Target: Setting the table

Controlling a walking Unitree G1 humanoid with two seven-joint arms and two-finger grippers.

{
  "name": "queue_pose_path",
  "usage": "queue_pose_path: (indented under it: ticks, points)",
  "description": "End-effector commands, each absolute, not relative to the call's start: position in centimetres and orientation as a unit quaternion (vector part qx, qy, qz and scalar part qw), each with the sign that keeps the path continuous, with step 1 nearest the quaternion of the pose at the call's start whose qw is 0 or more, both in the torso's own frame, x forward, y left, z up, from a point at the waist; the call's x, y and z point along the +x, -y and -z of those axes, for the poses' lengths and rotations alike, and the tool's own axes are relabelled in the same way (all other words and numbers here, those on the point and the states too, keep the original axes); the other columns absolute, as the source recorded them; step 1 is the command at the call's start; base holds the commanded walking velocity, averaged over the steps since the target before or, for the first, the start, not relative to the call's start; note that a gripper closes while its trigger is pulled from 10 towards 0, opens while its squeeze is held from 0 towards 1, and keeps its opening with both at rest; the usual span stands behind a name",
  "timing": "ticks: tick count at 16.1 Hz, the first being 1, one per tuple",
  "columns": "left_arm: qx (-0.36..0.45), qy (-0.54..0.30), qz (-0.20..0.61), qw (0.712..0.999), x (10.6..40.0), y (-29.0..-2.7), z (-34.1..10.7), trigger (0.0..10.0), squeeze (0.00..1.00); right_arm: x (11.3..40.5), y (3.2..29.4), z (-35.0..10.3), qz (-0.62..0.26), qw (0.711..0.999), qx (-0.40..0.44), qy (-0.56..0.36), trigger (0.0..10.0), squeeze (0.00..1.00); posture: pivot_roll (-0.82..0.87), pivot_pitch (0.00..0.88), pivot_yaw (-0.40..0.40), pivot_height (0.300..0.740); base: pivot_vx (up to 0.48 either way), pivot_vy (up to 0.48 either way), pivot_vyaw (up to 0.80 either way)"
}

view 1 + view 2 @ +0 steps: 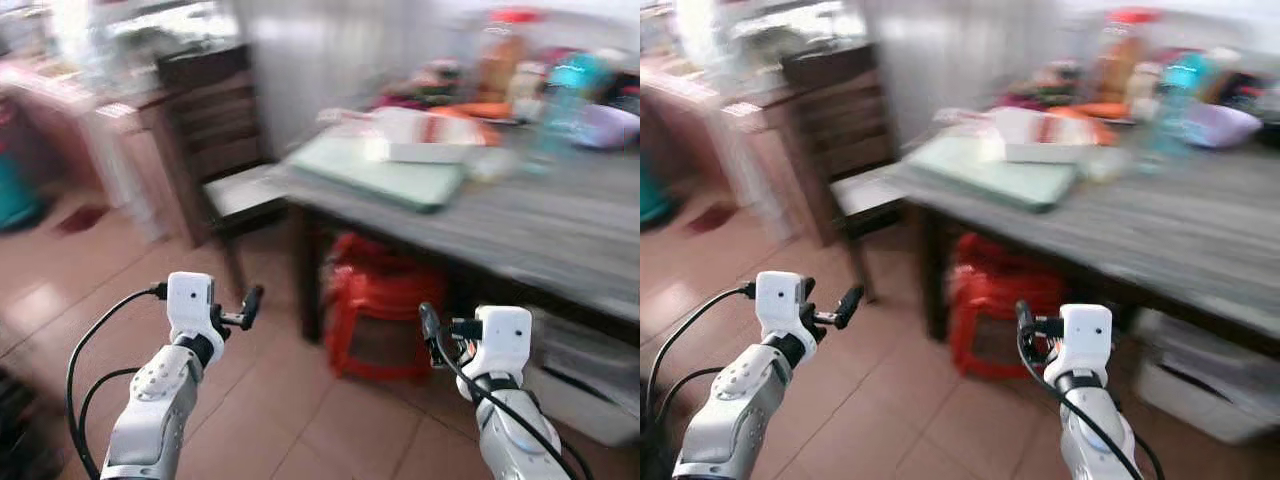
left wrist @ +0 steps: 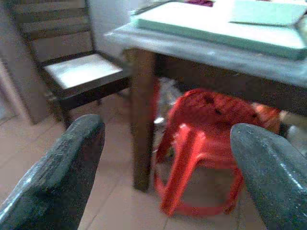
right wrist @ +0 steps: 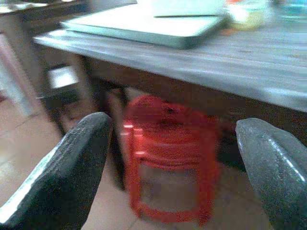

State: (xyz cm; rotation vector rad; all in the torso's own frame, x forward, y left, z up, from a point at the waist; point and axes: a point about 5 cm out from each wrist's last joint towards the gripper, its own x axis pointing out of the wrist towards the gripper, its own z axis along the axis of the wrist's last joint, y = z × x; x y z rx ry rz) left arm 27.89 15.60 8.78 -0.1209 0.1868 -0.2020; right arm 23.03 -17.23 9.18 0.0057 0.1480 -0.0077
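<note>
A grey wooden table (image 1: 560,235) stands ahead on the right, blurred. On it lie a pale green board (image 1: 385,170), a white box (image 1: 425,140) and a cluster of bottles and packets (image 1: 540,85) at the back. My left gripper (image 1: 250,305) is held out at about table-top height over the tiled floor, left of the table, open and empty. My right gripper (image 1: 432,335) hangs in front of the table's edge, open and empty too. Both wrist views look between spread fingers (image 2: 53,177) (image 3: 62,177) at the table's underside.
Red plastic stools (image 1: 380,310) are stacked under the table. A dark wooden chair (image 1: 225,140) stands at the table's left end, with a cabinet (image 1: 120,150) beyond it. A white crate (image 1: 590,380) sits under the table on the right. Tiled floor (image 1: 100,280) spreads to the left.
</note>
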Motion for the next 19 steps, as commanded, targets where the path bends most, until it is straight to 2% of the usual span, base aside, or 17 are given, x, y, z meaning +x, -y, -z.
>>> queue_pose_path:
  ticks: [1,8,12,19]
  points:
    - [-0.048,-0.114,0.085,0.989,27.98,-15.68,-8.44,10.0,0.00,23.18,17.52,-9.62,0.010,0.998,0.004,-0.066,10.0,0.00,-0.01,0.006,0.041,0.740,0.000,0.000,0.00]
    - [-0.034,-0.121,0.077,0.989,28.35,-15.57,-8.54,10.0,0.00,23.19,17.43,-9.53,0.013,0.997,0.011,-0.069,10.0,0.00,0.00,0.011,0.045,0.740,0.000,0.000,0.00]
    - [-0.035,-0.128,0.074,0.988,28.40,-15.58,-8.46,10.0,0.00,23.22,17.35,-9.49,0.015,0.997,0.012,-0.071,10.0,0.00,0.00,0.011,0.048,0.740,0.000,0.000,-0.59]
    - [-0.027,-0.127,0.078,0.989,28.54,-15.58,-8.63,10.0,0.00,23.35,17.32,-9.36,0.015,0.997,0.011,-0.071,10.0,0.00,0.00,0.000,0.049,0.740,-0.277,0.000,-0.60]
